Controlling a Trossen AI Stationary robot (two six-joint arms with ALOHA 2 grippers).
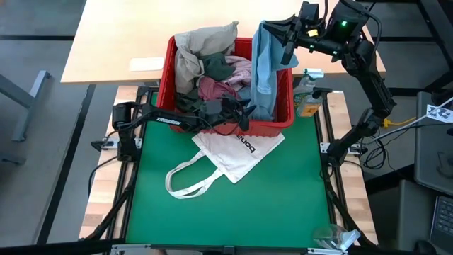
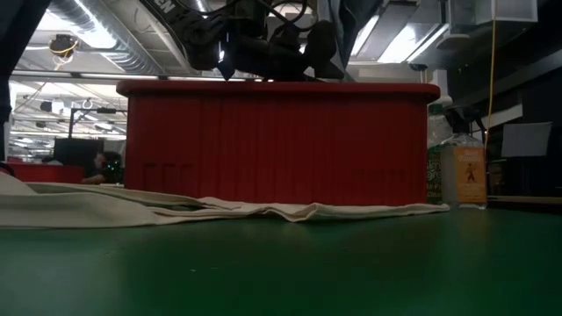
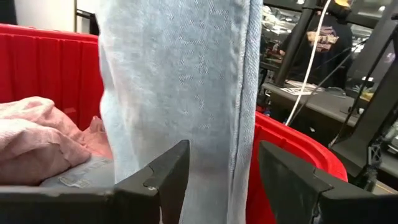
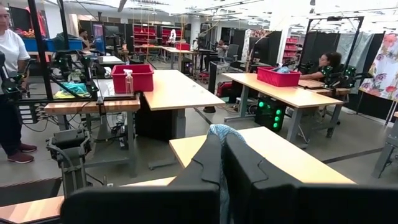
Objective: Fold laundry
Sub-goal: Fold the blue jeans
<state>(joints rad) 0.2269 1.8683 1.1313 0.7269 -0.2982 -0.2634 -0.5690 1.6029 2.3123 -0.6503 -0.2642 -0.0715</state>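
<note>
I have the right gripper (image 1: 283, 32) clamped on the light blue garment (image 1: 264, 67), which hangs down into the red basket (image 1: 168, 64). My left gripper (image 3: 221, 180) sits just above the basket with fingers open, short of that hanging cloth. Beige (image 1: 195, 49), pink (image 1: 219, 86) and dark pieces lie piled in the basket. A white tote bag (image 1: 233, 152) lies on the green mat (image 1: 283, 198).

A red slotted basket (image 1: 279, 126) stands at the far end of the green mat (image 1: 283, 191) on the desk. A white tote bag (image 1: 237, 152) lies flat against its near side, bottles (image 1: 307, 92) just beside it.
</note>
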